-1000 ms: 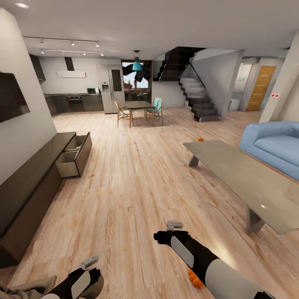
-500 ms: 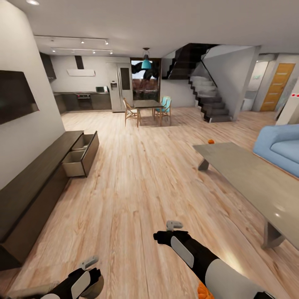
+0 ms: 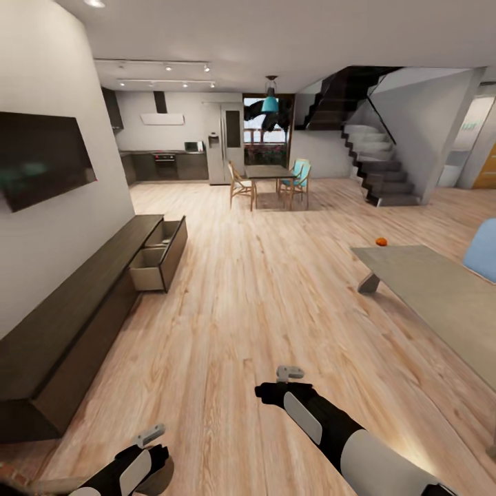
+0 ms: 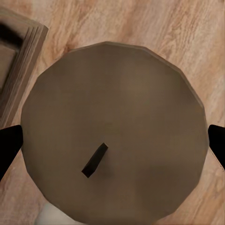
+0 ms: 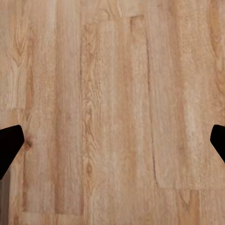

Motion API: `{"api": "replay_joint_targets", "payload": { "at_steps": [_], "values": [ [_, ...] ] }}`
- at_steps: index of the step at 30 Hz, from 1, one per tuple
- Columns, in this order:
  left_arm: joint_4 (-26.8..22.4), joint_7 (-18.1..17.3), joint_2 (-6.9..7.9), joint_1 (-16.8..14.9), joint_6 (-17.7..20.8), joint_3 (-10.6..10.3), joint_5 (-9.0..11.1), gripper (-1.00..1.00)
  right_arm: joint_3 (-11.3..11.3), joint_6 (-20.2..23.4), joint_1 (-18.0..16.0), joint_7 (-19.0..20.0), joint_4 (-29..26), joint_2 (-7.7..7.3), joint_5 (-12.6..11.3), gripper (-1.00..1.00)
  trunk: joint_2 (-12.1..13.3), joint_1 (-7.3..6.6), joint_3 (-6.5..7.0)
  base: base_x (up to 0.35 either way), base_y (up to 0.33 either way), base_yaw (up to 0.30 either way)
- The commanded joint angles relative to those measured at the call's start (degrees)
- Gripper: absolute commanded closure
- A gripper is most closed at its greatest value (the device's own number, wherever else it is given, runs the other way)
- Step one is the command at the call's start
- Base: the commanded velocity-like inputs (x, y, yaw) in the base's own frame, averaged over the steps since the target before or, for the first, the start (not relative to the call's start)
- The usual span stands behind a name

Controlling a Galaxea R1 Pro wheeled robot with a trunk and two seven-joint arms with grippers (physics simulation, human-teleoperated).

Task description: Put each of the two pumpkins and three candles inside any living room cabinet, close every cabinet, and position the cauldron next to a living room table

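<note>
The long dark-brown cabinet runs along the left wall, and two drawers at its far end stand pulled out. The grey-olive table is at the right. A small orange pumpkin sits by the table's far corner; whether it rests on the top or on the floor behind, I cannot tell. My left gripper holds a round brown candle. My right gripper is open over bare floor, with nothing between its fingers. The other candles and the cauldron are out of view.
A blue sofa shows at the right edge. A dining table with chairs, the kitchen and a dark staircase lie far ahead. A dark TV hangs on the left wall. Wide wooden floor separates cabinet and table.
The camera has turned left, so cabinet, table and far pumpkin have slid right in the picture. An orange pumpkin seen low beside my right arm has left the view. Both arms keep their pose.
</note>
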Motion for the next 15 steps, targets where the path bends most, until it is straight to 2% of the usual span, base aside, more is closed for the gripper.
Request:
{"api": "replay_joint_targets", "payload": {
  "at_steps": [1, 9, 13, 15],
  "values": [
    [-0.2, 0.3, 0.03, 0.0, 0.3, -0.5, 0.3, 1.0, 0.3, 0.1, -0.1, -0.4, -0.1, -0.04, -0.5, -1.0, 0.0, 0.03, -0.07, 0.294, 0.01, 0.081],
    [-0.2, 0.3, 0.01, 0.0, 0.3, -0.5, 0.2, 1.0, 0.3, 0.1, -0.1, -0.3, -0.1, -0.04, -0.5, -1.0, 0.0, 0.03, -0.09, 0.323, 0.007, 0.014],
    [-0.2, 0.3, 0.02, 0.0, 0.3, -0.5, 0.1, 1.0, 0.3, 0.0, -0.1, -0.4, -0.1, -0.06, -0.5, -1.0, 0.0, 0.03, -0.09, 0.312, 0.137, 0.008],
    [-0.2, 0.3, 0.01, 0.0, 0.3, -0.5, 0.1, 1.0, 0.4, 0.0, -0.1, -0.5, -0.1, -0.11, -0.5, -1.0, 0.0, 0.03, -0.12, 0.302, 0.061, 0.17]
  ]
}}
